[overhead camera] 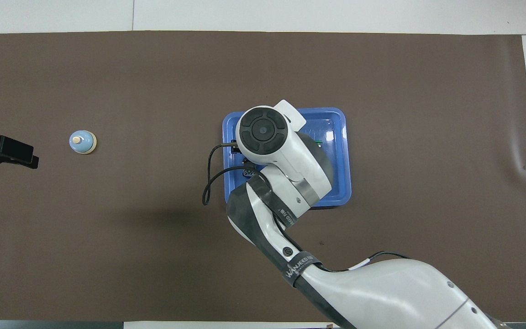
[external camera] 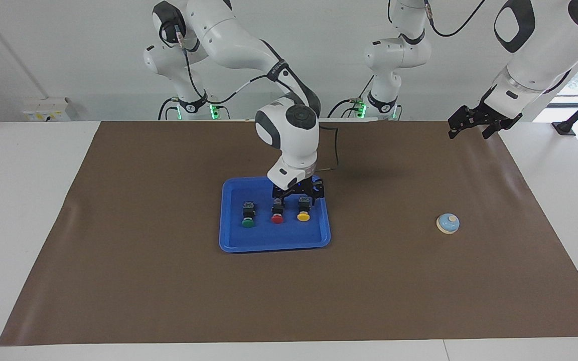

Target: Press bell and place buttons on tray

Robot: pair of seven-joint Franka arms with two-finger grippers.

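The blue tray (external camera: 274, 243) lies mid-mat, and three buttons stand in it in a row: green (external camera: 248, 214), red (external camera: 277, 211) and yellow (external camera: 303, 209). My right gripper (external camera: 299, 195) hangs open just above the tray, over the red and yellow buttons, holding nothing. In the overhead view its wrist covers most of the tray (overhead camera: 340, 151), and only a sliver of the green button (overhead camera: 318, 142) shows. The light blue bell (external camera: 448, 223) (overhead camera: 82, 142) sits alone toward the left arm's end of the table. My left gripper (external camera: 468, 134) waits open and raised there.
A brown mat (external camera: 168, 281) covers most of the white table (external camera: 23, 200). A black cable (external camera: 338, 150) loops off the right arm's wrist above the mat beside the tray.
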